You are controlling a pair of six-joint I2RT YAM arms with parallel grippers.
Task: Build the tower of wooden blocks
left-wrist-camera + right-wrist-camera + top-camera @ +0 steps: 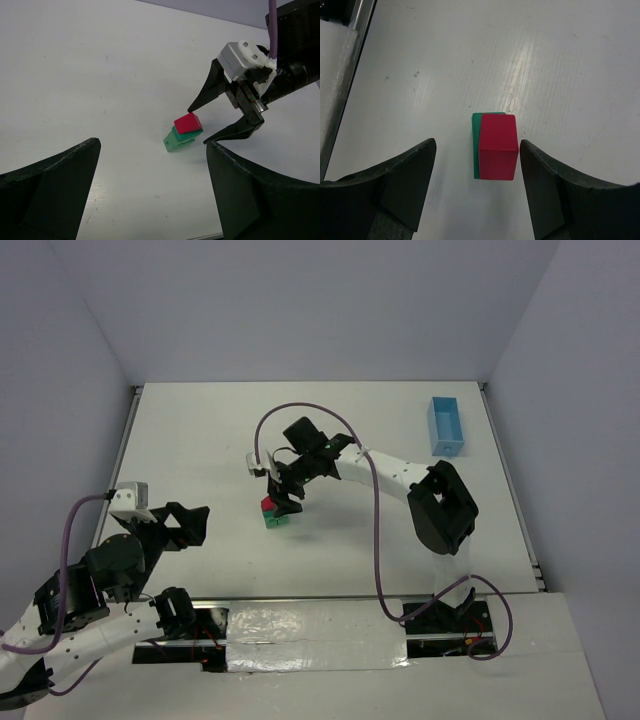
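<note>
The wood block tower (273,512) stands on the white worktop (200,430), and everything else is placed from it here. It is a small stack: green blocks (176,142) at the bottom with the red roof piece (188,122) on top. At a slant, in the right wrist view, the red piece covers most of the green, and a strip of green shows along one side.

The right hand (281,497) points at the tower at a slant with its jaws apart, its fingers not yet around the stack. One finger (540,170) is just beside the red piece, and I cannot tell whether it touches. The other finger (405,175) is clearly apart from the tower, with bare worktop between them. Nothing is gripped.

The left hand (190,523) sits to the left of the tower, nearer the arm bases, with its jaws spread wide and nothing between them. Its camera looks toward the stack.

A light blue box (446,426) lies well apart from the tower, to the right and farther back.
</note>
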